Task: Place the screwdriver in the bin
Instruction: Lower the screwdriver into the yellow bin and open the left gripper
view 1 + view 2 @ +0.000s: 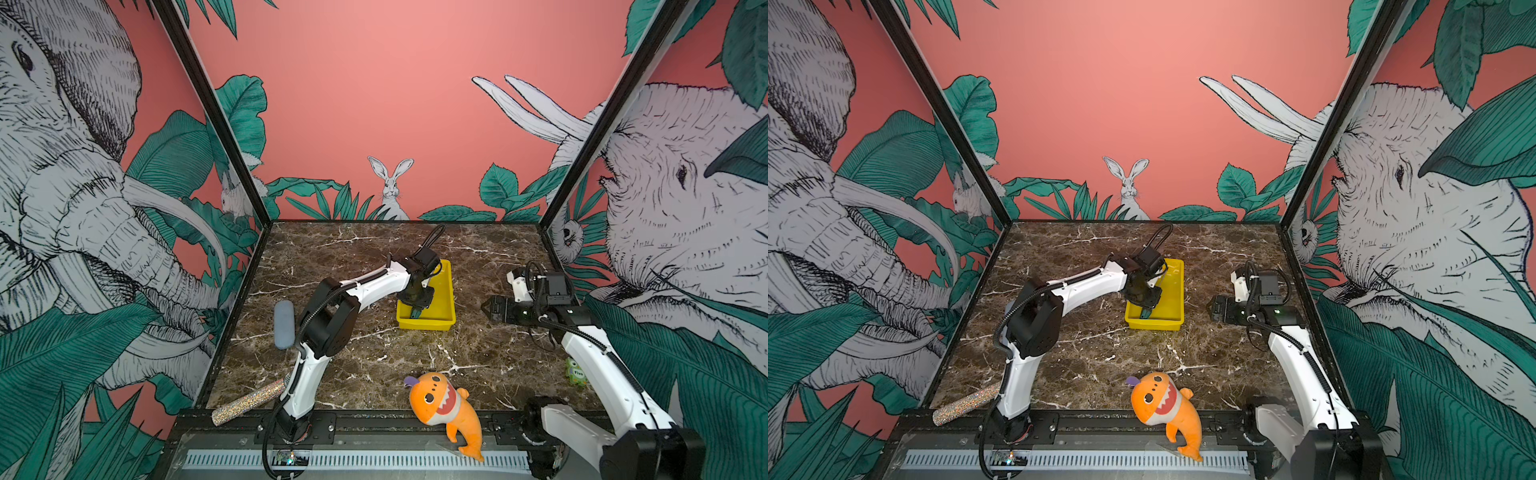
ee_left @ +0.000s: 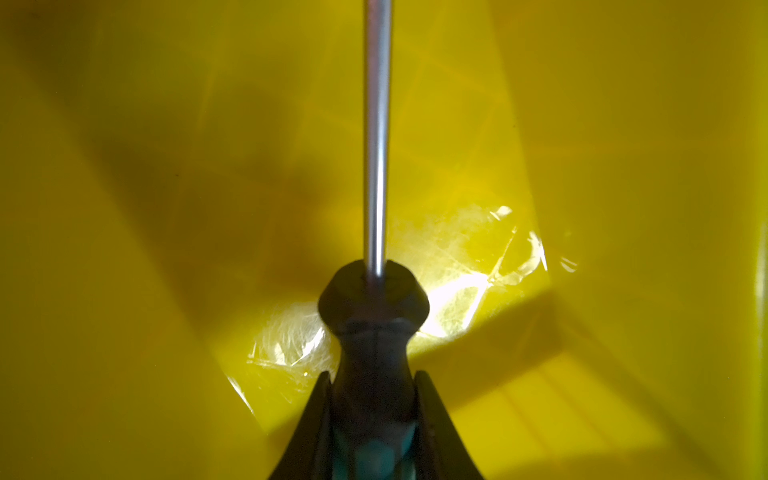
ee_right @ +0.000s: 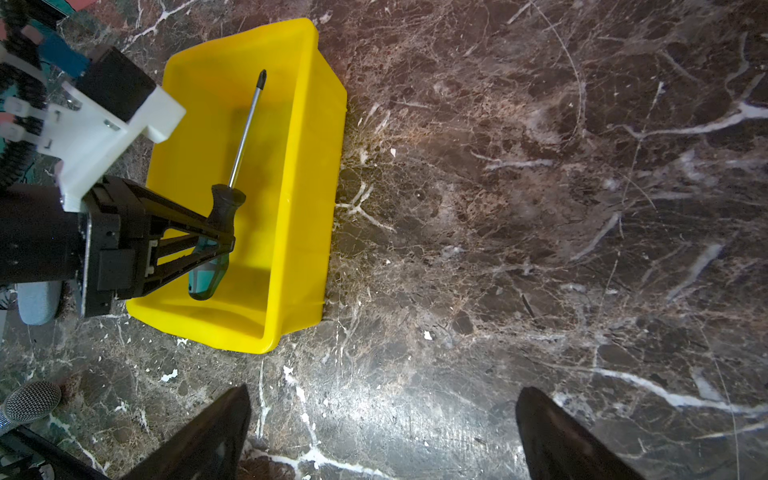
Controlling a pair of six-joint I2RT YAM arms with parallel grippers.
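Note:
The screwdriver [image 3: 220,216] has a black and teal handle and a thin metal shaft, and it is low inside the yellow bin [image 3: 303,208]. Its tip points along the bin toward the far end. My left gripper [image 3: 224,239] is shut on the handle, with the fingers [image 2: 320,415] pressed against both sides of it. In the left wrist view the shaft [image 2: 377,145] runs over the bin's floor [image 2: 582,166]. Both top views show the left gripper [image 1: 417,309] [image 1: 1146,311] reaching into the bin [image 1: 451,291] [image 1: 1181,291]. My right gripper [image 1: 486,307] [image 1: 1213,309] [image 3: 382,399] is open and empty over the marble, to the right of the bin.
An orange shark plush [image 1: 440,407] lies at the table's front edge. A blue-grey oblong pad [image 1: 284,324] and a glittery tube [image 1: 249,401] lie on the left. A small green toy [image 1: 577,371] sits at the right edge. Printed walls enclose the table on three sides.

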